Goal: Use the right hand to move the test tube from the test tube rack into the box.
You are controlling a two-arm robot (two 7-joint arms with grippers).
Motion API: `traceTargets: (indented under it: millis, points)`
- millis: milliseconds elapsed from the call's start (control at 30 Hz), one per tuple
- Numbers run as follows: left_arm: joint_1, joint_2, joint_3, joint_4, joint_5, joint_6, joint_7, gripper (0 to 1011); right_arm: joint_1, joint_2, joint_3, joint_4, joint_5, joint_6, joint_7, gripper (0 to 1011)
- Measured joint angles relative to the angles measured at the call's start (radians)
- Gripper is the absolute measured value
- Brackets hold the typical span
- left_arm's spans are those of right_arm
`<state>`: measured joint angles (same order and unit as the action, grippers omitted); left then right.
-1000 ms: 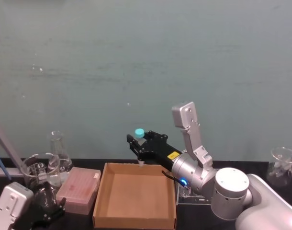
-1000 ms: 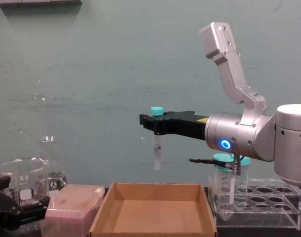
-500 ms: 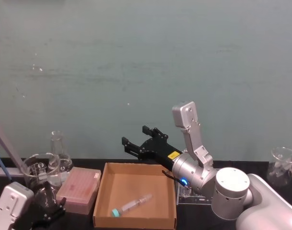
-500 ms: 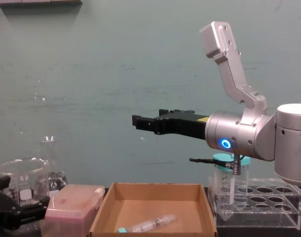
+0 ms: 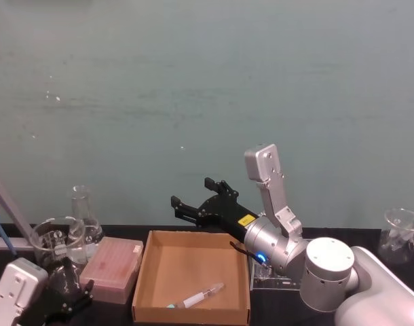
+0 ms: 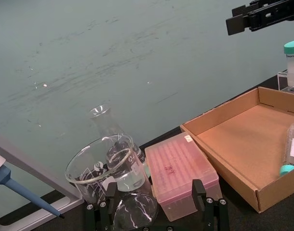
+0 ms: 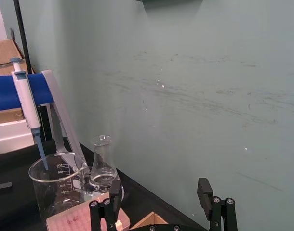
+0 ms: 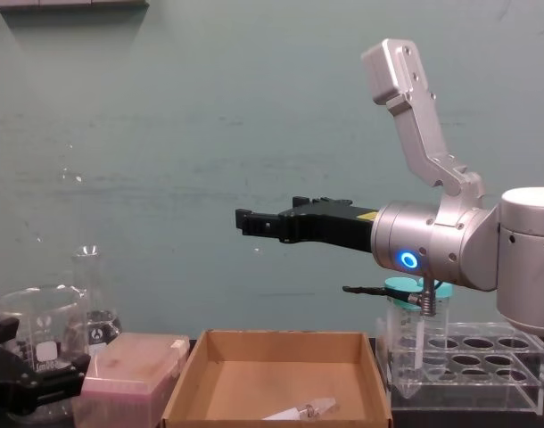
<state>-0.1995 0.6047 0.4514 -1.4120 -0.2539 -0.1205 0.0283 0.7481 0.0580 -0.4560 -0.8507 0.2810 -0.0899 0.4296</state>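
Right hand (image 5: 191,192): open, empty, above box (image 5: 141,277) far wall. Test tube (image 5: 197,297): flat inside box. Left hand (image 6: 154,192): open, parked near left.

This is a laboratory: a glass beaker (image 6: 106,166), a conical flask (image 6: 104,124), a pipette (image 7: 25,103) hung on a stand, a clear tube rack (image 8: 475,364) with capped tubes (image 8: 404,314) and a pink plastic box (image 6: 180,168) sit on a black table (image 6: 282,214).

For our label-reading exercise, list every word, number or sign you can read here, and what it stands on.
Nothing is legible.
Beaker: printed scale numbers, too blurred to read.
Wide capped tube: dark print, too small to read.
Yellow label on the right gripper: too small.
Flask: small mark, blurred.
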Motion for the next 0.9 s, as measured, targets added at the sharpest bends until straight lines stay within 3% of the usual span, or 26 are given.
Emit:
traceTargets:
  millis: [233, 433, 533, 567, 733, 900]
  points:
    - [0.000, 0.000, 0.000, 0.000, 0.000, 0.000, 0.000, 1000, -0.045, 0.024, 0.016, -0.095, -0.009, -0.021, -0.003, 1003]
    - [0.000, 0.000, 0.000, 0.000, 0.000, 0.000, 0.000, 1000, -0.112, 0.079, 0.061, -0.261, -0.004, -0.036, -0.022, 1003]
    - [0.000, 0.000, 0.000, 0.000, 0.000, 0.000, 0.000, 1000, -0.171, 0.123, 0.105, -0.364, 0.000, -0.032, -0.059, 1003]
    - [0.000, 0.000, 0.000, 0.000, 0.000, 0.000, 0.000, 1000, -0.171, 0.123, 0.105, -0.364, 0.000, -0.032, -0.059, 1003]
    - [0.000, 0.000, 0.000, 0.000, 0.000, 0.000, 0.000, 1000, -0.297, 0.186, 0.195, -0.508, -0.001, 0.012, -0.156, 1003]
    - [0.000, 0.000, 0.000, 0.000, 0.000, 0.000, 0.000, 1000, -0.388, 0.217, 0.258, -0.562, -0.022, 0.048, -0.231, 1003]
